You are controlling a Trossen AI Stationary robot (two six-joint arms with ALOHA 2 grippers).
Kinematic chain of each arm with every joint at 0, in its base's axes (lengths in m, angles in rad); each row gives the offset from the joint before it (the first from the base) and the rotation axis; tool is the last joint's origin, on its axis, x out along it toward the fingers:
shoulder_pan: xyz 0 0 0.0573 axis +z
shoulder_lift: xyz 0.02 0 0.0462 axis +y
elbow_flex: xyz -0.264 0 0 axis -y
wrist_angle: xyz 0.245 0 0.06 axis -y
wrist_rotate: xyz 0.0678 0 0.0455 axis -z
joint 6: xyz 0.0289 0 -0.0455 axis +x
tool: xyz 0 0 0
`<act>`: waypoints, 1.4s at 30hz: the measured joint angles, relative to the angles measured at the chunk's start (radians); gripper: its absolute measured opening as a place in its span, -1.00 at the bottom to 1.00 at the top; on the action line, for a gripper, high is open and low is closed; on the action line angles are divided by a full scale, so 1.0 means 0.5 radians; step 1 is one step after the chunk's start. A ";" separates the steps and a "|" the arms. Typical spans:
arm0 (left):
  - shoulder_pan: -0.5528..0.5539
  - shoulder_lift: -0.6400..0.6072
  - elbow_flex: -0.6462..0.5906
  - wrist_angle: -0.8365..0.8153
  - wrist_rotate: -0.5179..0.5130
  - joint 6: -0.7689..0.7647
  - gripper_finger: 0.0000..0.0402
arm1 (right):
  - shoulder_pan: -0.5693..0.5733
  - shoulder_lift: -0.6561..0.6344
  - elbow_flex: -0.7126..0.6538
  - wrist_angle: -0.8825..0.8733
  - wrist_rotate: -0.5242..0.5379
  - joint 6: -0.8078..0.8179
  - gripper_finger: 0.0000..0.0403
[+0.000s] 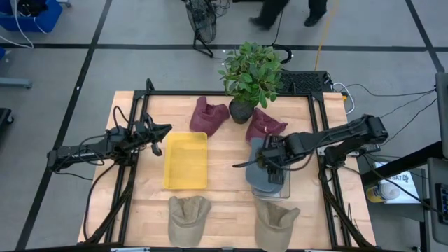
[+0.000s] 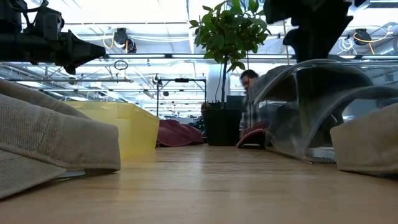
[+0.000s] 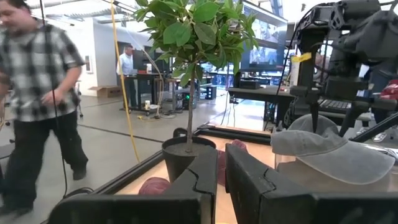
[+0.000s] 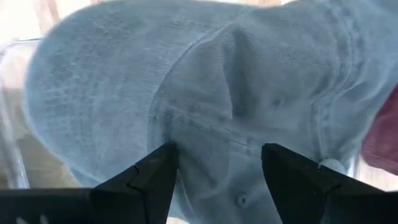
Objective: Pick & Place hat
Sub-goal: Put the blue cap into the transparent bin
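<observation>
A grey-blue cap (image 1: 264, 176) lies in a clear tray (image 1: 285, 189) right of the table's middle, its brim (image 3: 348, 163) sticking out past the crown. My right gripper (image 1: 269, 159) hangs over the crown (image 4: 205, 93), open, one finger on each side of a crease in the cloth (image 4: 217, 165). My left gripper (image 1: 166, 129) waits, shut, in the air beside the far left corner of a yellow tray (image 1: 186, 159). Two maroon hats (image 1: 208, 115) (image 1: 264, 124) lie by a potted plant. Two tan hats (image 1: 189, 215) (image 1: 276, 220) rest at the near edge. My right gripper comes at the cap's crown (image 4: 186, 124) from above, pointing down, with its open fingers (image 4: 158, 171) standing on either side of a crease near the top button. Whether the fingertips touch the cloth, I cannot tell. The cap rests in the clear tray.
A potted plant (image 1: 250, 77) stands at the table's far edge between the maroon hats. The yellow tray holds nothing. Bare wood (image 1: 227, 168) shows between the two trays. People move on the floor beyond the table (image 3: 37, 93).
</observation>
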 joint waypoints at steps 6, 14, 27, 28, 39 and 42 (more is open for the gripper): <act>0.000 0.000 0.000 -0.001 0.000 0.004 -0.81 | -0.046 0.050 0.001 -0.042 -0.037 0.000 0.02; 0.000 -0.001 0.000 0.000 0.000 0.004 -0.81 | -0.049 0.025 0.001 -0.055 -0.034 -0.211 -0.85; 0.000 0.000 0.000 0.000 0.000 0.011 -0.81 | -0.011 0.027 0.284 -0.431 0.002 -0.523 -0.98; 0.000 0.000 0.000 0.000 0.000 0.011 -0.81 | -0.002 0.027 0.341 -0.435 0.022 -0.537 -0.99; 0.000 0.000 0.000 0.000 0.000 0.009 -0.81 | 0.040 0.034 0.594 -0.824 -0.039 -0.721 -0.99; 0.000 0.000 0.000 0.000 0.000 0.008 -0.81 | 0.043 0.044 0.575 -0.794 -0.038 -0.701 -1.00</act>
